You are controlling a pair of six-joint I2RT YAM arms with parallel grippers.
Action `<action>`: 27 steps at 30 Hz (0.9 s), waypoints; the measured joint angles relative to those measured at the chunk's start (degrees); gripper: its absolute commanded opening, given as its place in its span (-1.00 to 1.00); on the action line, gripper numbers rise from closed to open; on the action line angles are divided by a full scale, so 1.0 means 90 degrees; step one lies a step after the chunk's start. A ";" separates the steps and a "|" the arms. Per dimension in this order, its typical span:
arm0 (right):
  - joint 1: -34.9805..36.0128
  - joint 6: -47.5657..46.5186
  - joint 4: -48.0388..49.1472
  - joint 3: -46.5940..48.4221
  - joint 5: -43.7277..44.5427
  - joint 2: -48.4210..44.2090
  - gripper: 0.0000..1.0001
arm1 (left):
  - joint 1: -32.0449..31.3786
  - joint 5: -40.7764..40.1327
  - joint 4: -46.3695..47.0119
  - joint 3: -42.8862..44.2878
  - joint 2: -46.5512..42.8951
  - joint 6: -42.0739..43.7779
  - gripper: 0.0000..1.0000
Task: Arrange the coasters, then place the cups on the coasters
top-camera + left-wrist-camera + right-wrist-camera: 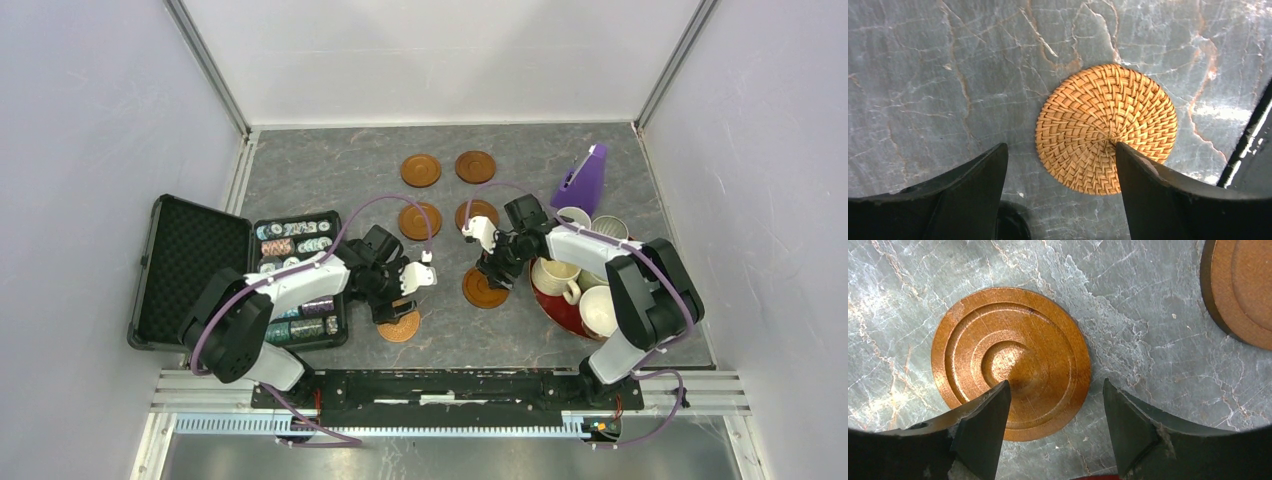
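Note:
Six round coasters lie on the grey marble table. Four brown ones form a square at the back: (pixel 421 170), (pixel 475 166), (pixel 420 220), (pixel 477 213). A brown wooden coaster (pixel 485 288) (pixel 1010 362) with carved rings lies flat under my right gripper (pixel 494 268) (pixel 1056 384), which is open and empty above its near edge. A lighter woven coaster (pixel 400 326) (pixel 1106 127) lies flat under my left gripper (pixel 402 303) (pixel 1060 146), also open and empty. The cups, among them a cream one (pixel 555 275) and a white one (pixel 600 310), stand on the red tray (pixel 553 310) at the right.
A purple cone-shaped object (pixel 582 180) stands behind the cups. An open black case (pixel 185 270) with poker chips (pixel 300 245) lies at the left beside the left arm. Another wooden coaster (pixel 1243 290) shows at the right wrist view's upper right.

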 measured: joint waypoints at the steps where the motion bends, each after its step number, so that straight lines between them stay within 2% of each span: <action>1: 0.0032 0.0029 0.0080 -0.0049 0.0022 -0.0019 0.43 | -0.0007 -0.0027 0.0039 0.0000 0.0010 -0.0005 0.59; 10: 0.0107 0.0187 0.0670 -0.0546 0.0124 -0.0325 0.22 | -0.0141 -0.0095 0.0719 0.0012 0.0146 -0.0197 0.28; 18: 0.0112 0.0389 0.0860 -0.0648 0.0216 -0.0401 0.10 | -0.0216 -0.0583 0.1620 0.0510 0.0770 -0.0478 0.22; 27: 0.0104 0.0573 0.0913 -0.0646 0.0277 -0.0386 0.04 | -0.0216 -0.1112 0.2042 0.0770 0.1071 -0.0481 0.22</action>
